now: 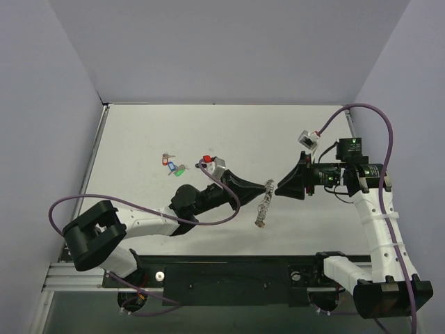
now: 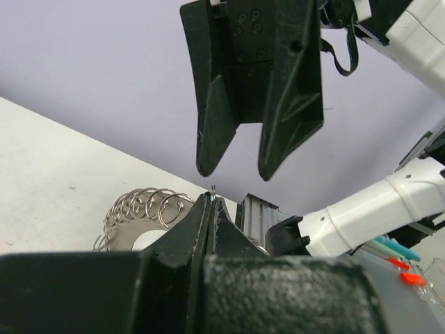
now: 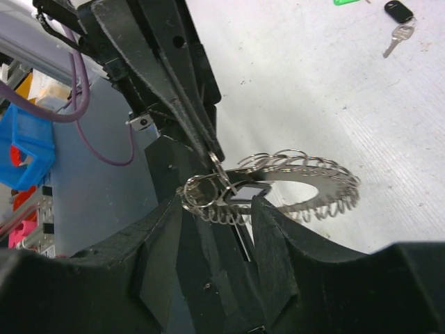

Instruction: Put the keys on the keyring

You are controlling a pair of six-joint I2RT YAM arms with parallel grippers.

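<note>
Left gripper (image 2: 212, 202) was pinching the keyring (image 3: 327, 182), right gripper (image 2: 240, 170) had jaws apart, empty. One bump from it could've knocked the ring loose

You have no text, label, brand or number to read in any of the three views; the plastic tags on the keys (image 1: 169, 163) are too small to show print.
</note>
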